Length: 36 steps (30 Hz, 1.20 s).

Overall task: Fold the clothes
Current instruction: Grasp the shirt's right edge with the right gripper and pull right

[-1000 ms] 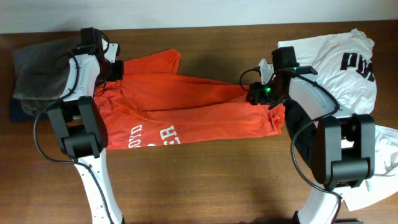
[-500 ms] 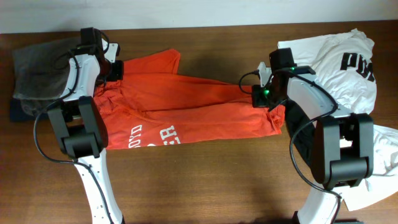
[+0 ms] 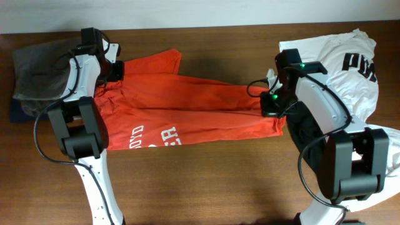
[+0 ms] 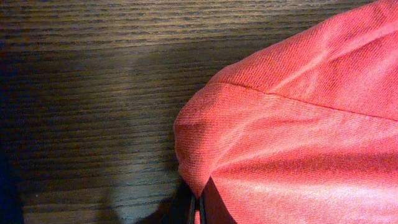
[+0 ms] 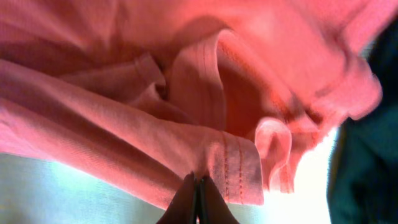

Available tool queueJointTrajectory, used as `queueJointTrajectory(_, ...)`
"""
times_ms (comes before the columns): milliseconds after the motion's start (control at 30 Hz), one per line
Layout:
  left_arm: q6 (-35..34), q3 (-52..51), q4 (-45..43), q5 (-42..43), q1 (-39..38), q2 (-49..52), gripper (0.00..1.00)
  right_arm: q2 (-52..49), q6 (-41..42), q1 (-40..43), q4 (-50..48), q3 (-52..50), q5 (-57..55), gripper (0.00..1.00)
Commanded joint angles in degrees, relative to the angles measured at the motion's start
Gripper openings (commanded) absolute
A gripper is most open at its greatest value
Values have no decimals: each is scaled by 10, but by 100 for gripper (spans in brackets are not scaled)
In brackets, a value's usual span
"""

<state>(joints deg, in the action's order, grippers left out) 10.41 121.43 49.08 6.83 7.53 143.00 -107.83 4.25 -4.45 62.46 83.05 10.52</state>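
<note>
The red-orange T-shirt [image 3: 194, 106] with white lettering lies spread across the middle of the wooden table. My left gripper [image 3: 116, 69] is shut on its far left corner; in the left wrist view the jaws [image 4: 199, 210] pinch a fold of the red fabric [image 4: 298, 124] just above the wood. My right gripper [image 3: 270, 106] is shut on the shirt's right edge; in the right wrist view the fingertips [image 5: 198, 194] clamp the stitched hem [image 5: 233, 168]. A white T-shirt [image 3: 340, 59] with black letters lies at the far right. A black garment [image 3: 301, 134] shows under the right arm.
A dark grey garment [image 3: 37, 72] is heaped at the far left, beside the left arm. More white cloth [image 3: 384, 165] lies at the front right corner. Bare wood [image 3: 206, 181] runs along the front of the table.
My right gripper has closed on the shirt's right edge and moved right and toward the front, drawing that edge along. The left gripper and its corner have not moved.
</note>
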Motion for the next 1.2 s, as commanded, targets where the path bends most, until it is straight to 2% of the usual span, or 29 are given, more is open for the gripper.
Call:
queueJointTrajectory(0,-5,8,5,-7,8,10,1,14,15,4,31,6,-47,4)
queueJointTrajectory(300,-5,8,5,-23,8,10,0,14,23,30,91,0,-66,4)
queueJointTrajectory(433,0,8,5,-24,8,10,1,14,22,30,88,-17,-67,4)
queueJointTrajectory(467,-1,8,4,-24,8,10,1,14,22,30,83,-22,-67,10)
queueJointTrajectory(533,0,8,4,-24,8,10,0,14,22,30,74,-26,-67,44)
queueJointTrajectory(600,0,8,4,-24,8,10,1,14,22,30,62,-26,-68,72)
queueJointTrajectory(667,0,8,5,-24,8,10,1,14,20,30,43,-26,-68,80)
queueJointTrajectory(833,4,9,5,-33,8,10,1,14,20,42,9,-5,-70,80)
queueJointTrajectory(900,4,14,5,-33,8,10,0,14,15,51,-7,15,-70,76)
queueJointTrajectory(1067,4,39,5,-32,5,10,1,14,-60,68,-110,33,-61,66)
queueJointTrajectory(1167,19,55,6,-32,-3,10,9,4,-85,68,-160,33,-66,66)
